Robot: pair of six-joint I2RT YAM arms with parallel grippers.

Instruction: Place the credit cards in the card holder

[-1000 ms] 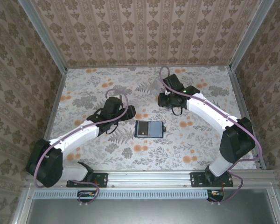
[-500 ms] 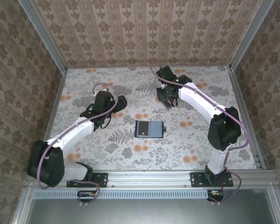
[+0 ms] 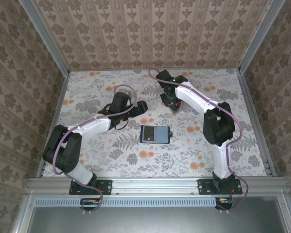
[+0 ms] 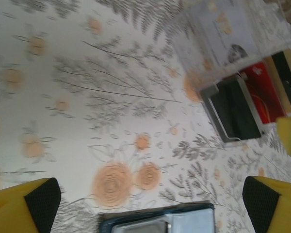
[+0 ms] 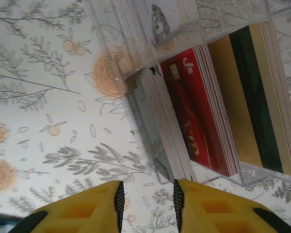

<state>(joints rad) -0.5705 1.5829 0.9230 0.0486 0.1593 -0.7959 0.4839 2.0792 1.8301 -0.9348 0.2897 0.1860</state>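
The card holder (image 3: 154, 134) lies opened flat at the table's middle, navy with a pale inside; its far edge (image 4: 157, 222) shows at the bottom of the left wrist view. The credit cards stand on edge in a clear plastic box (image 5: 131, 48): a pale grey-white stack (image 5: 160, 131), red cards (image 5: 199, 107) and tan cards with a dark stripe (image 5: 252, 92). My right gripper (image 5: 146, 201) hangs just in front of the grey-white stack, narrowly open with nothing between its fingers. My left gripper (image 4: 150, 194) is wide open over bare cloth between holder and box (image 4: 218, 29).
A floral cloth covers the table, and patterned walls with metal rails enclose it on three sides. Both arms reach toward the middle back (image 3: 141, 108), their grippers (image 3: 171, 105) close together. Bare cloth lies to the left and right of the holder.
The left gripper has opened wide and swung right toward the box. The right arm has pulled in and shifted left over the box of cards.
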